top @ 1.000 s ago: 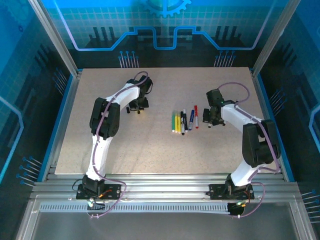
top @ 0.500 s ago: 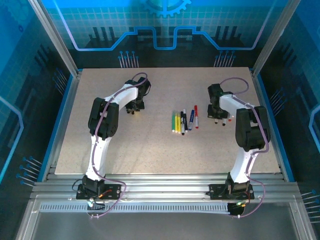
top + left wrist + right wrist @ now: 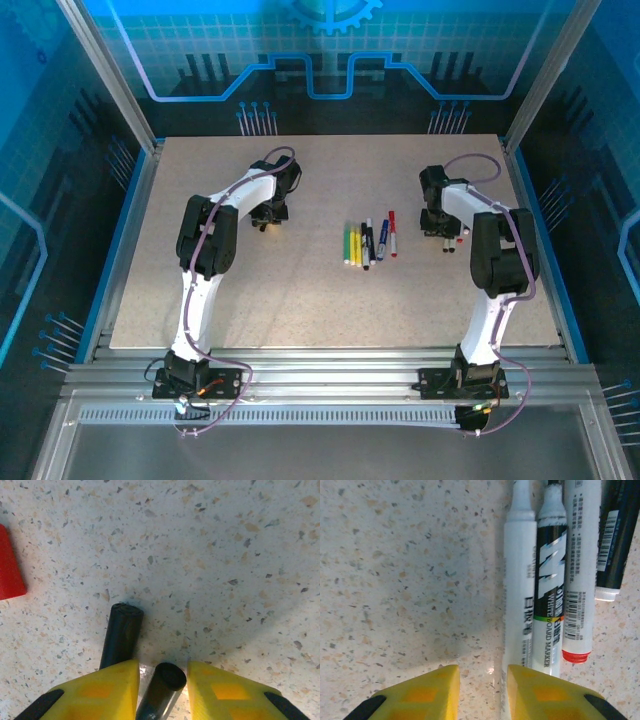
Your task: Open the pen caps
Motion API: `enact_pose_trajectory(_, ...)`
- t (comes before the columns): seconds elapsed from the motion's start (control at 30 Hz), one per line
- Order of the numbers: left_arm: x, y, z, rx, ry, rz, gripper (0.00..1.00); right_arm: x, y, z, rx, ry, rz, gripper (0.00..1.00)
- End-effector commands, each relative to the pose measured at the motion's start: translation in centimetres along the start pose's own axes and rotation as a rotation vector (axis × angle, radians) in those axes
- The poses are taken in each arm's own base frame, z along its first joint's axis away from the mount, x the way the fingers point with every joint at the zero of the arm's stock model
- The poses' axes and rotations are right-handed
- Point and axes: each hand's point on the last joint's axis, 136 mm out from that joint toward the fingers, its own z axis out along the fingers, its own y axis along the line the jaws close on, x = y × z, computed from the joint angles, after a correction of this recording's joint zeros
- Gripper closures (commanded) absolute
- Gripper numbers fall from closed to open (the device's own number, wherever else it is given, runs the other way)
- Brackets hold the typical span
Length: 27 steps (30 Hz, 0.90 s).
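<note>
My left gripper (image 3: 162,669) hangs low over the table, open, with a black pen cap (image 3: 159,686) lying loose between its yellow fingers. A second black cap (image 3: 120,636) lies just left of it, and part of a red cap (image 3: 9,565) shows at the left edge. My right gripper (image 3: 483,672) is open with bare table between its fingers. Beside its right finger lie several uncapped pens (image 3: 549,575) side by side. In the top view the left gripper (image 3: 268,216) is at the back left and the right gripper (image 3: 443,238) at the back right. Several capped pens (image 3: 368,242) lie between them.
The speckled table (image 3: 300,300) has open room in front of the pens. Metal frame posts and blue panels stand along its edges. Both arms reach far back from their bases at the near edge.
The right gripper has swung right, away from the middle pens, and come down beside the uncapped pens. The left gripper shifted slightly left over the black caps.
</note>
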Motion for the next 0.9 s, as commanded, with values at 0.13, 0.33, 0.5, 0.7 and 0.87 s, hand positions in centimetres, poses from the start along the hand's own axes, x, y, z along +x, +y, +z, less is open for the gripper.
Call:
enact_pose_trajectory(0.13,-1.3,1.4,-3.8,0.024,-0.059,-0.029,0.68,-0.6,-1.0,-1.3,0.003,-0.014,0.044,0.69)
enact_pose_trajectory(0.33,-2.9,2.3,-7.6,0.050,-0.138,-0.053,0.63,-1.5,-0.4,-5.6,-0.104,-0.127,0.076,0.69)
enact_pose_trajectory(0.5,-3.3,1.8,-10.4,0.117,-0.191,-0.062,0.63,0.2,1.4,-8.9,-0.286,-0.210,0.101,0.70)
enact_pose_trajectory(0.7,-2.0,-3.2,-12.1,0.322,-0.235,-0.020,0.63,4.5,5.6,-10.6,-0.605,-0.242,0.126,0.70)
enact_pose_trajectory(0.87,-0.5,-8.0,-12.4,0.427,-0.210,0.035,0.63,7.9,7.5,-8.7,-0.662,-0.176,0.136,0.68)
